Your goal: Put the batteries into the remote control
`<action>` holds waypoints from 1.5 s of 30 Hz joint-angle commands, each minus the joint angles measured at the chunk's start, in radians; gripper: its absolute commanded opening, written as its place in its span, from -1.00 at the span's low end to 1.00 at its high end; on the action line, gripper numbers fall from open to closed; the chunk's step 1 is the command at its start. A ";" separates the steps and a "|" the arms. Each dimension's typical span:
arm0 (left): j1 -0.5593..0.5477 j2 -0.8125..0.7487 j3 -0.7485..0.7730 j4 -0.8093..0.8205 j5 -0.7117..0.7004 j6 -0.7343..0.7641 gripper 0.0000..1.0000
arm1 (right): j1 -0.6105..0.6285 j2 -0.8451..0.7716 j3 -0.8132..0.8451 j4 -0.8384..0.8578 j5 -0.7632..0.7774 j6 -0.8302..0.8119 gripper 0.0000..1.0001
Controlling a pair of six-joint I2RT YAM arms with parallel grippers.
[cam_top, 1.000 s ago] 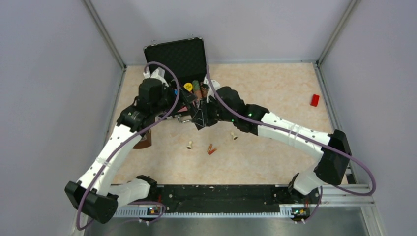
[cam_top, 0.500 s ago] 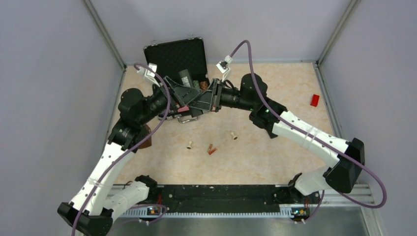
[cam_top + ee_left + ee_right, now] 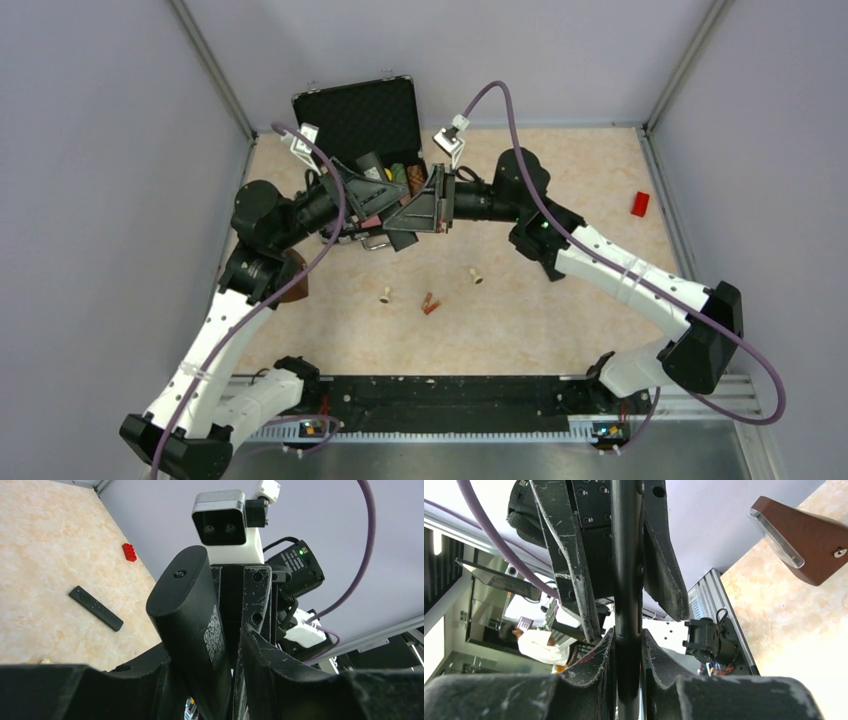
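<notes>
Right grip on black bar (image 3: 192, 615)
Right tool clamps it, left tool part open around it, above the worktop (image 3: 560, 300), where the batteries (image 3: 430, 303) lie.

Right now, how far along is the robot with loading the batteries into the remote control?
Done: nothing visible; the batteries lie on the table, outside the remote control. In hand: the remote control is held above the table, the right fingers clamped on it, the left fingers part open around it. Left: pick up each battery and seat it; whether the back is open, I cannot tell.
</notes>
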 commanded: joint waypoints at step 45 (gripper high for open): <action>0.072 -0.050 -0.178 0.317 -0.212 -0.382 -1.00 | 0.032 -0.101 -0.182 0.181 0.518 0.145 0.35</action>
